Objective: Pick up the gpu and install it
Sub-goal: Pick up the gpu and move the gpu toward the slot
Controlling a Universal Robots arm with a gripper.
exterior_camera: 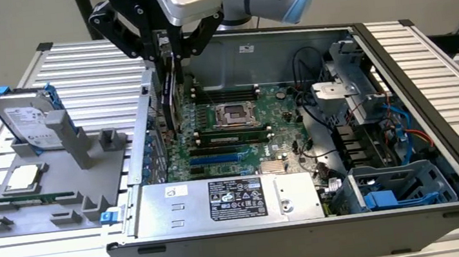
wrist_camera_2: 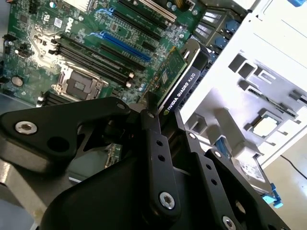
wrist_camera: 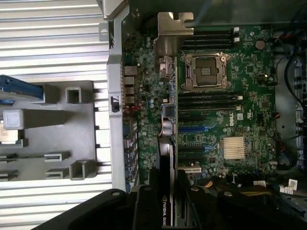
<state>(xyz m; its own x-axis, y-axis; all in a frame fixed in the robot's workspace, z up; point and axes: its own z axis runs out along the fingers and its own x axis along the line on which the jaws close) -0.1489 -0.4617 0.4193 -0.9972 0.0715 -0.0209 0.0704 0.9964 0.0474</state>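
In the exterior view, at about nine o'clock, a grey fixture (exterior_camera: pixel 54 181) is seen on the slatted table (exterior_camera: pixel 75 68). A hard drive with a blue frame (exterior_camera: pixel 28 122) is held upright in it, and a processor chip (exterior_camera: pixel 26 179) is laid flat near the drive, toward seven o'clock. To the exterior view's right of the fixture the open computer case (exterior_camera: pixel 436 118) is placed, with the green motherboard (exterior_camera: pixel 248 136) on its floor and the power supply (exterior_camera: pixel 220 204) at six o'clock. At about eleven o'clock, above the case wall nearest to the fixture, the gripper (exterior_camera: pixel 167 50) is seen. Its fingers (wrist_camera_2: pixel 154 139) are closed on the gpu (exterior_camera: pixel 171 96), which is held on edge, vertical, inside the case, over the motherboard and just beside that wall. In the second wrist view the card is clamped at one edge, with green board on one face and black cooler on the other. In the first wrist view its silver end bracket (wrist_camera: pixel 168 33) is shown near the processor socket (wrist_camera: pixel 204 72). Whether the card touches an expansion slot cannot be told.
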